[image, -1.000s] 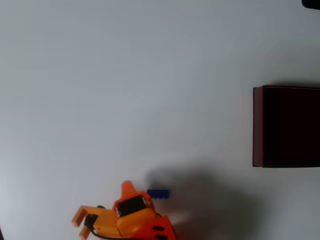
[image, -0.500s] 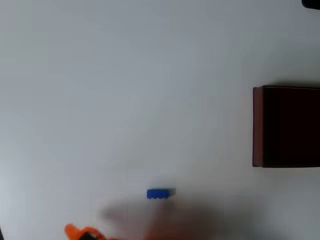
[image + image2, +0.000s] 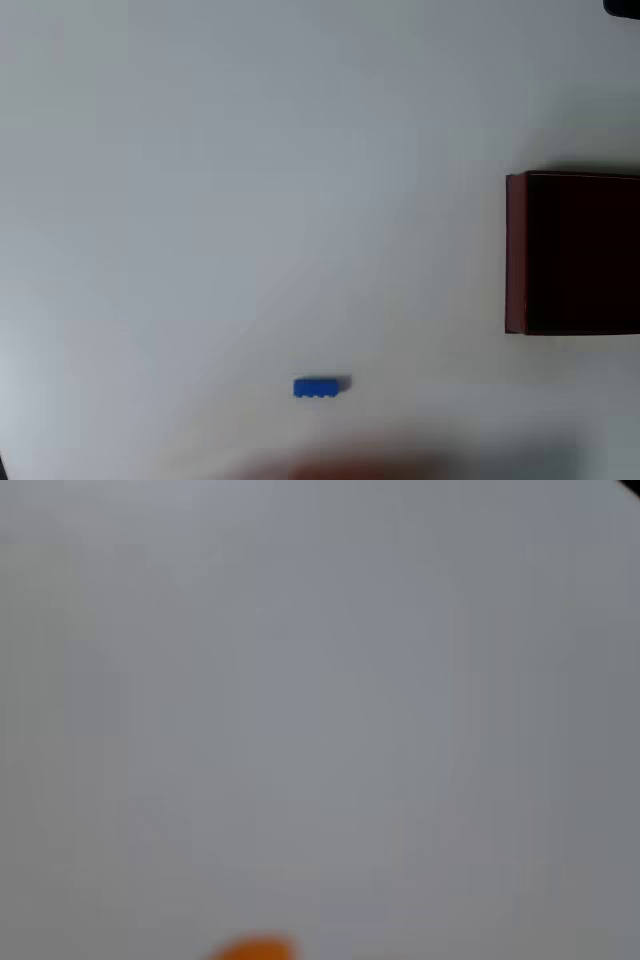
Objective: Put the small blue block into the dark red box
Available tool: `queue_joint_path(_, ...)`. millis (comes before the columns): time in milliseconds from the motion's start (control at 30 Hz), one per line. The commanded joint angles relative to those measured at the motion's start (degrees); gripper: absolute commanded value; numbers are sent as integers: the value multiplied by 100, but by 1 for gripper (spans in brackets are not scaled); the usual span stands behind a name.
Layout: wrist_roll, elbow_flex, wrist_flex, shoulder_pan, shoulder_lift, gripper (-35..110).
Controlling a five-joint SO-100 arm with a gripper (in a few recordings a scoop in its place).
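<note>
The small blue block [image 3: 321, 387] lies flat on the white table near the bottom middle of the overhead view, with nothing touching it. The dark red box [image 3: 515, 253] stands at the right edge, cut off by the frame, its interior almost black. The wrist view is a blur of pale table, with an orange tip of my gripper's finger [image 3: 255, 948] at the bottom edge. How the jaws stand cannot be made out. A faint shadow lies along the bottom edge of the overhead view, below the block.
The white table [image 3: 250, 180] stretches bare between the block and the box. A small dark object [image 3: 622, 7] sits in the top right corner of the overhead view.
The orange gripper, beside the block a second ago, has pulled back down and left out of the overhead picture. The block has stayed where it was.
</note>
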Motion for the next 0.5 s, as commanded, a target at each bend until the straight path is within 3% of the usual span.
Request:
queue_joint_path(0,264,62,18,-246,70,0)
queue_joint_path(267,35,-132,105,-167,70,0)
queue_joint_path(467,53,-1433,1318,246,44,0)
